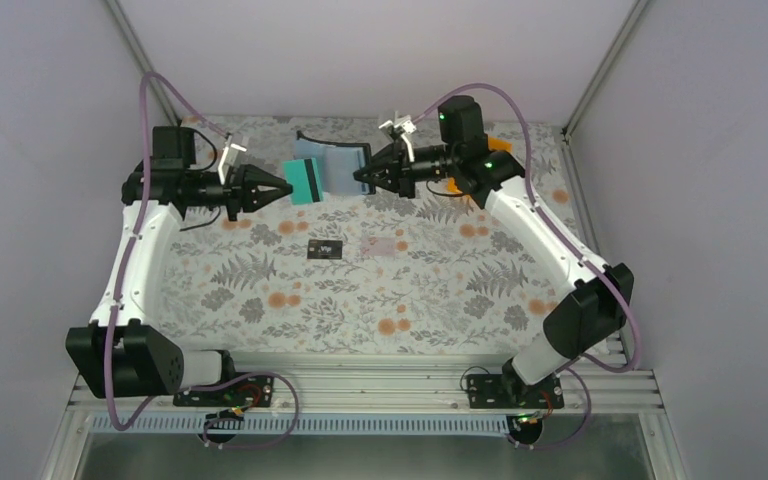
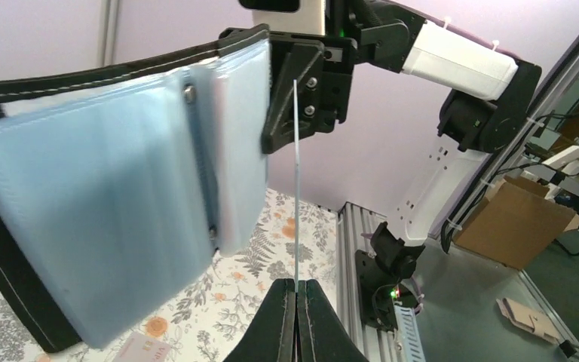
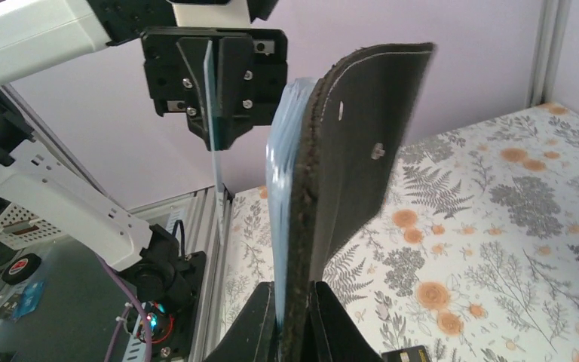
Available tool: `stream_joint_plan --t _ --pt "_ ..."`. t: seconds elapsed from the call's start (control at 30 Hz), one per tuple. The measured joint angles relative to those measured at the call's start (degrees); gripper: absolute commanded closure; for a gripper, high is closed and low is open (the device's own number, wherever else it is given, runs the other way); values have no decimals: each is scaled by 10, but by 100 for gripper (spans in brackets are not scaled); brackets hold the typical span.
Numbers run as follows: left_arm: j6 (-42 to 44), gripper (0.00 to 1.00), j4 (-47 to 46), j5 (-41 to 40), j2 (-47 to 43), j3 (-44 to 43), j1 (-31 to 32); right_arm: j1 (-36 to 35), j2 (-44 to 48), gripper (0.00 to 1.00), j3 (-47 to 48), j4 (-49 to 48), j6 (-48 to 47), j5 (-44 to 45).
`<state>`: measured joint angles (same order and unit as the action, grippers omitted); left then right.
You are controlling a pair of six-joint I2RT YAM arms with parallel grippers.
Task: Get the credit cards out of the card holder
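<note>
My right gripper [image 1: 362,180] is shut on the black card holder [image 1: 338,163] and holds it open and upright in the air, with its bluish sleeves [image 2: 105,204] facing the left arm. In the right wrist view the jaws [image 3: 295,294] pinch the holder's lower edge [image 3: 347,151]. My left gripper [image 1: 286,187] is shut on the teal-green card [image 1: 303,182], seen edge-on [image 2: 295,181] just beside the sleeves. The black card [image 1: 326,249] and the pale pink card [image 1: 385,246] lie on the table. No blue card shows.
The floral table cloth [image 1: 360,300] covers the work area. An orange bin [image 1: 500,146] stands at the back right behind the right arm. Grey walls close in the back and sides. A metal rail [image 1: 360,385] runs along the near edge.
</note>
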<state>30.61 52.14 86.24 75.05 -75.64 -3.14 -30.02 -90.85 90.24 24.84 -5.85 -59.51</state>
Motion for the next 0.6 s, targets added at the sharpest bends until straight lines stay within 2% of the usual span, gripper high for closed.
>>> stream_joint_plan --t 0.13,0.23,0.4,0.6 --pt "-5 98 -4 -4 1 0 0 9 0 96 0 12 0 7" --pt "-30 98 -25 -45 0 1 0 14 0 96 0 11 15 26" --pt "-66 98 -52 -219 5 -4 18 36 0 96 2 -3 79 91" --pt "-36 98 -49 -453 11 -26 121 104 0 96 8 -4 176 170"
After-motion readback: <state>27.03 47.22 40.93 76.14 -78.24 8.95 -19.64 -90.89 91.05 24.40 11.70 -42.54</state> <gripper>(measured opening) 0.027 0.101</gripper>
